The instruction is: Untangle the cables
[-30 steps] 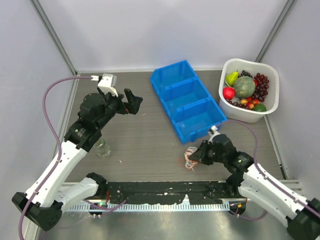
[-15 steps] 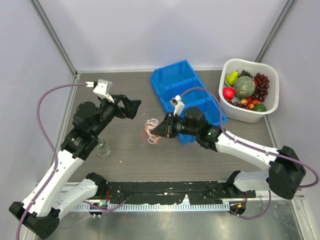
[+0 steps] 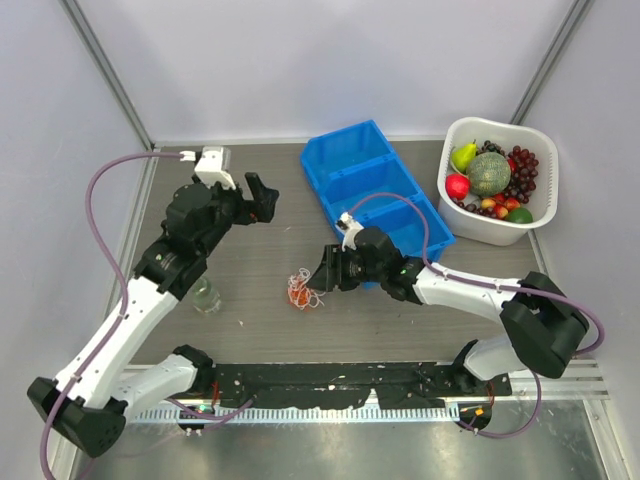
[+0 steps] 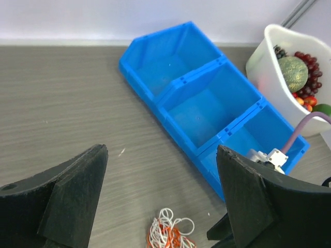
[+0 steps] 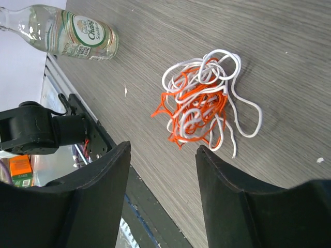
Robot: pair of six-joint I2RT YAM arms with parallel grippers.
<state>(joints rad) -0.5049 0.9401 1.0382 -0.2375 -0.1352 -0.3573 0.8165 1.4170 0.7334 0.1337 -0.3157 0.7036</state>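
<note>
The cables (image 3: 300, 291) are one small tangle of white and orange-red cords lying on the table in front of the blue bin. I cannot make out a pinkish cord. The tangle also shows in the right wrist view (image 5: 201, 108) and at the bottom of the left wrist view (image 4: 168, 232). My right gripper (image 3: 325, 270) is open and empty just right of the tangle; in its wrist view (image 5: 163, 155) the cords lie beyond its fingertips. My left gripper (image 3: 265, 197) is open and empty, up above the table behind the tangle, and shows open in its wrist view (image 4: 161, 152).
A blue three-compartment bin (image 3: 375, 200) stands diagonally at the back centre. A white basket of fruit (image 3: 497, 180) stands at the back right. A small glass bottle (image 3: 207, 295) stands at the left under my left arm; it also shows in the right wrist view (image 5: 67, 31).
My right gripper carried the tangle from the near right to the middle, then let it go; the tangle now lies a little farther from the front edge. My left gripper drew back slightly.
</note>
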